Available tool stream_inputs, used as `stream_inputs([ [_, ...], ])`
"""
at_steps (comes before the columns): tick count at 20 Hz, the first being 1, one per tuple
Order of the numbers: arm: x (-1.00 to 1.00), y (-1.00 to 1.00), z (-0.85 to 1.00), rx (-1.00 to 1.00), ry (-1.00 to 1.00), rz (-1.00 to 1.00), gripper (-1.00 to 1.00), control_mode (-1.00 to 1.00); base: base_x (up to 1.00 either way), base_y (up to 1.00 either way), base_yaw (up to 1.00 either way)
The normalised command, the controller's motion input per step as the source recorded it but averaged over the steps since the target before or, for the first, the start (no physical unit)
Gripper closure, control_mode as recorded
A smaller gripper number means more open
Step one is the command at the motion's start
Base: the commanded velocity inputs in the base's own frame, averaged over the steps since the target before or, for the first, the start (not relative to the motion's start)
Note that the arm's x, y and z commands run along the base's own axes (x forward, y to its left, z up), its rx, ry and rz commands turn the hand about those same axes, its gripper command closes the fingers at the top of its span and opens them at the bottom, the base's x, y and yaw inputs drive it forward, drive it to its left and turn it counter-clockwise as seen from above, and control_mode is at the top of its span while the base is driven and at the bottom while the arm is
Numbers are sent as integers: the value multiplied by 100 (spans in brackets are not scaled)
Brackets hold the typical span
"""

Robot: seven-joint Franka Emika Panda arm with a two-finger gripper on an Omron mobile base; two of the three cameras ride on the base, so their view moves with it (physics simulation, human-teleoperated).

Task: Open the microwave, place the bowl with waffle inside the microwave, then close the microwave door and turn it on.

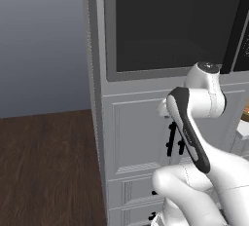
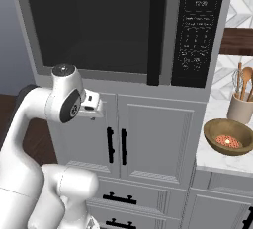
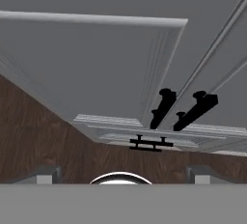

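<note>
White cabinets (image 2: 153, 139) frame the microwave (image 2: 123, 25), its door (image 2: 94, 25) shut. Nothing is done yet: the bowl (image 2: 228, 136) waits on the counter (image 2: 217, 161) at right, while the gripper (image 3: 123, 172) hangs wide open, empty.

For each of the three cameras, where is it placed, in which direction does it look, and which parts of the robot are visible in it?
Left base view: behind the arm to its left, facing the microwave door and cabinet doors; white arm at lower right.
Right base view: behind to the right, facing the microwave, button panel and bowl with waffle; arm at lower left.
Hand view: on the hand, facing the cabinet handles and wooden floor; open gripper at the bottom.
Both base views share the closed microwave and the cabinet handles.
</note>
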Motion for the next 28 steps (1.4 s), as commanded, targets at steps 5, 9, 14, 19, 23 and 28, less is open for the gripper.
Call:
stream_inputs([
  [5,-8,0,-15,0,-1,0,-100,-100,0,0,0],
  [9,0,0,0,0,0,0,-100,100,0,-31,0],
  [14,0,0,0,0,0,0,-100,100,0,-63,4],
  [19,0,0,0,0,0,0,-100,100,0,-63,7],
  [23,0,0,0,0,0,0,-100,100,0,-62,12],
  [28,0,0,0,0,0,0,-100,100,0,-62,13],
])
